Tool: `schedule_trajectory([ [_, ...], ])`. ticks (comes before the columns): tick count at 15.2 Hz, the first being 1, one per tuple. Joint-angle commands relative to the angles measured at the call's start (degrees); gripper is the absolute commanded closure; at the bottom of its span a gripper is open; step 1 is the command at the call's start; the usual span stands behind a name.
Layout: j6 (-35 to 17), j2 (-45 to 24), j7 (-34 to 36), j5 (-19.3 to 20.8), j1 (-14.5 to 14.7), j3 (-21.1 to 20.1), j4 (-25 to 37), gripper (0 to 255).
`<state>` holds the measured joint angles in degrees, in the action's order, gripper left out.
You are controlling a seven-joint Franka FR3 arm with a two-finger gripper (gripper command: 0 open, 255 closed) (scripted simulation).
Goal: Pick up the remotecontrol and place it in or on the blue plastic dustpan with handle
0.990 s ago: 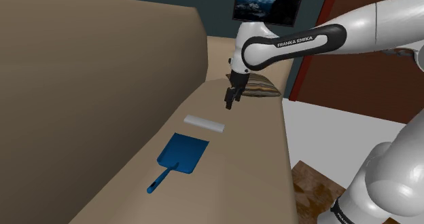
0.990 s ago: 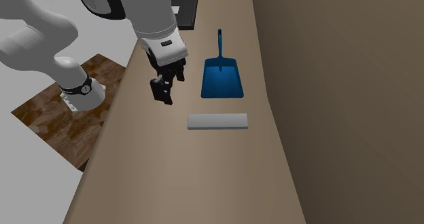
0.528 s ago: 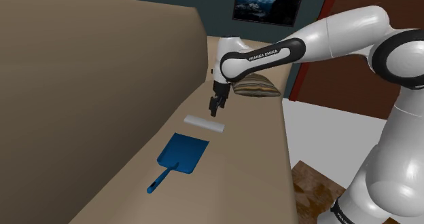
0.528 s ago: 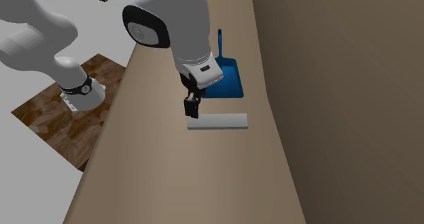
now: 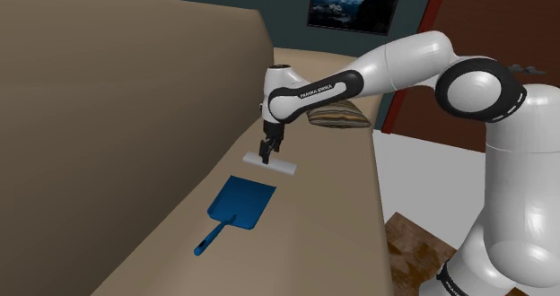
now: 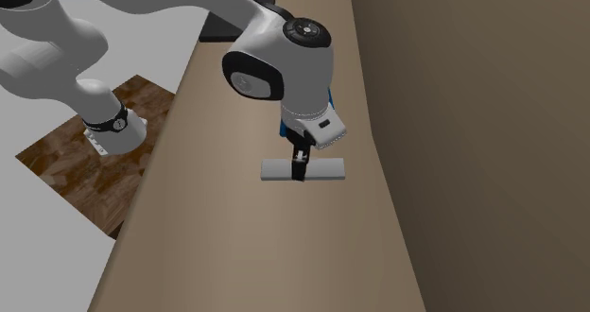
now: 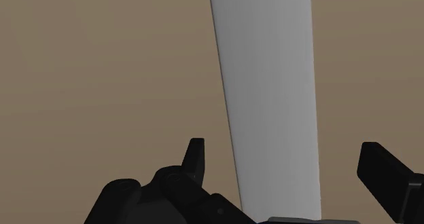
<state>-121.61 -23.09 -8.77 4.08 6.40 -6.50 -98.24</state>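
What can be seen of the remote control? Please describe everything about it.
The remote control is drawn as a plain pale grey bar, long and flat, no buttons showing. It lies flat on the tan surface, near the blue dustpan but apart from it. The open gripper straddles its middle, one finger on each long side, neither touching it.

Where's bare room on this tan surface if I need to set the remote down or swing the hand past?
Bare: the wide strip of the tan surface between the remote, the blue dustpan and the front edge; also the stretch from remote to striped cushion. Crowded: the narrow gap between remote and dustpan, with the open gripper straddling the remote.
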Motion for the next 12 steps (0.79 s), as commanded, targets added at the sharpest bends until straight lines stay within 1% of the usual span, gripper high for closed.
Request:
schedule_trajectory([
  [1,-1.0,-0.9,0.0,0.1,0.1,0.0,-0.1,0],
  [5,-3.8,-2.5,0.2,0.4,0.1,0.2,-1.3,0],
  [12,-3.8,-2.5,0.2,0.4,0.1,0.2,-1.3,0],
])
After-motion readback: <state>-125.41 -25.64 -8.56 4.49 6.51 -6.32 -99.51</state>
